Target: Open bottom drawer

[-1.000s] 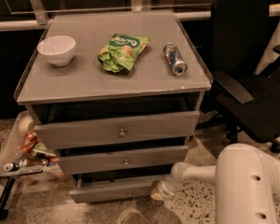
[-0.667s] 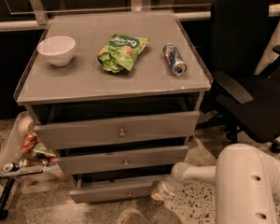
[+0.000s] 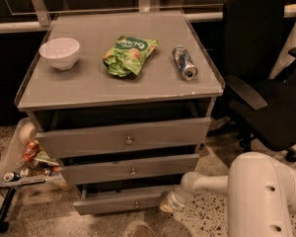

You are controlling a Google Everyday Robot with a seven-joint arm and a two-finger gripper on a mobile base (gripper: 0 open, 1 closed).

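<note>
The bottom drawer [image 3: 119,202] is the narrow grey front at the foot of the grey cabinet, with a small round metal knob [image 3: 136,204]. It stands pulled out a little, like the two drawers above it. My white arm reaches in from the lower right. My gripper [image 3: 168,205] is at the right end of the bottom drawer's front, low near the floor, right of the knob.
The middle drawer [image 3: 130,168] and top drawer [image 3: 126,137] are partly open too. On the cabinet top [image 3: 84,88] lie a white bowl [image 3: 59,53], a green chip bag [image 3: 129,55] and a can [image 3: 185,61]. A black office chair [image 3: 264,78] stands at right; a bin of snacks [image 3: 24,154] at left.
</note>
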